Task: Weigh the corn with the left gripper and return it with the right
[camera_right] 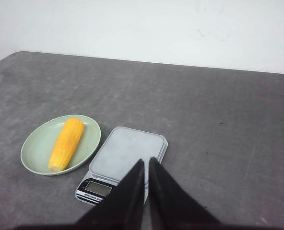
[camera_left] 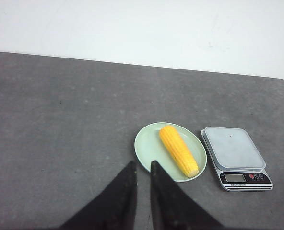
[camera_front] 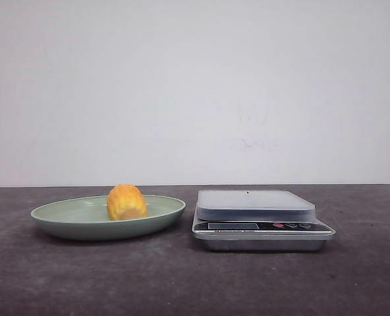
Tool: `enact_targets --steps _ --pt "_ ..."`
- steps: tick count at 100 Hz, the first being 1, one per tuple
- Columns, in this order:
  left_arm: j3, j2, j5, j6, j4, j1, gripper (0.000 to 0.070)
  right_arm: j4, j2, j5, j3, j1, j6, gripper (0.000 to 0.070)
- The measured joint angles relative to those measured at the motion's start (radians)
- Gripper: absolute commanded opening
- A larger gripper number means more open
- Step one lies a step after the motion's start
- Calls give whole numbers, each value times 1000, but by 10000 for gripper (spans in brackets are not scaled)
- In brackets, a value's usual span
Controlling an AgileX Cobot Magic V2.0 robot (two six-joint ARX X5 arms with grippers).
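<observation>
Corn (camera_left: 179, 150) sits untouched on the green plate (camera_left: 144, 148), lying along the plate's length, full cob by the look of both wrist views, not a stub. Scale (camera_left: 234, 158) stands just beside the plate, platform bare, display too small to read.

Left gripper (camera_left: 143, 168) hangs well short of the plate, fingers nearly together with only a thin slit between them, holding nothing. Corn lies ahead of the jaws and off to the scale side. Right gripper (camera_right: 146, 165) same story: narrow slit, empty, tips over the near edge of the scale (camera_right: 125, 158), with the corn (camera_right: 66, 143) and plate (camera_right: 34, 148) off to the other side. Neither arm shows in the front view.

Judgement: pick not started. Risks from here:
- Jaws need to open wide before descent. As they stand they'd land on top of the cob and shove it.
- Cob is round and lies diagonal to the left jaws' line. Without wrist rotation to grip across it, it likely rolls or squirts out along the shallow plate.
- Fingertips could catch the plate rim and drag the plate into the scale.
- Scale platform is small. A long cob set off-centre may tip or roll off, and a hard set-down could spoil the reading.
</observation>
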Motion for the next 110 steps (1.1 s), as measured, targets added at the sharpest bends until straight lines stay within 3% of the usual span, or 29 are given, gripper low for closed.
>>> enact_targets --steps 40,62,73,97,110 --pt "-9 0 0 5 25 31 0 0 0 0 0 0 0 7" --pt "-193 -3 3 56 312 181 0 0 0 0 0 0 0 7" --pt "-358 -34 46 80 479 244 0 0 0 0 0 0 0 7" --pt "-781 -209 57 87 874 256 0 0 0 0 0 0 0 7" --pt "-966 -296 58 87 1000 254 0 0 0 0 0 0 0 7"
